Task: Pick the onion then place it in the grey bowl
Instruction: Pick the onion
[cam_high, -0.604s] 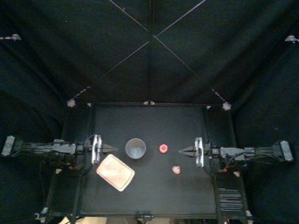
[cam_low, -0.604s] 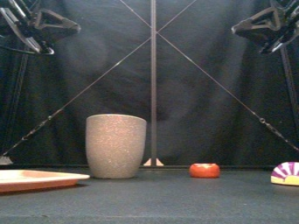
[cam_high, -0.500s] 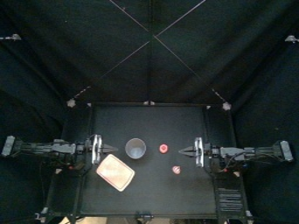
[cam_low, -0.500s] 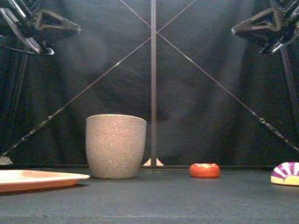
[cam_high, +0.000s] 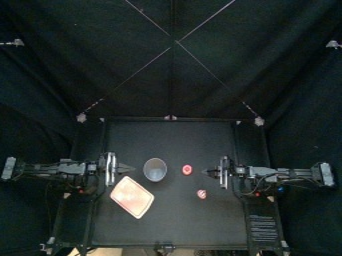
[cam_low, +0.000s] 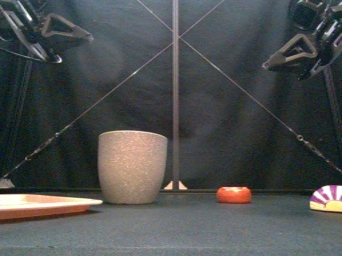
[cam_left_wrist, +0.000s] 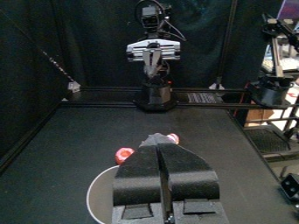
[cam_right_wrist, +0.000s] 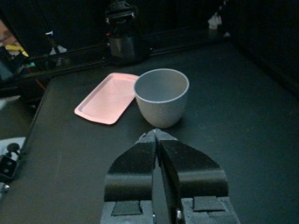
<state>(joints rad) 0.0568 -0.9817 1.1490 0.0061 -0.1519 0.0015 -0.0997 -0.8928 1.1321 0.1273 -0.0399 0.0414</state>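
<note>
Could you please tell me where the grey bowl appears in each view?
Top view: grey bowl left of the table's middle, behind the pink tray.
Front view: bowl upright left of centre, tray on its left.
Left wrist view: only a rim arc, beside the left gripper.
Right wrist view: bowl past the jaws, beside the tray.
Landmark: the pink tray, absent only from the left wrist view.

A grey cup (cam_low: 134, 167) stands between a pink tray (cam_low: 40, 206) and red toy (cam_low: 235, 194).
</note>
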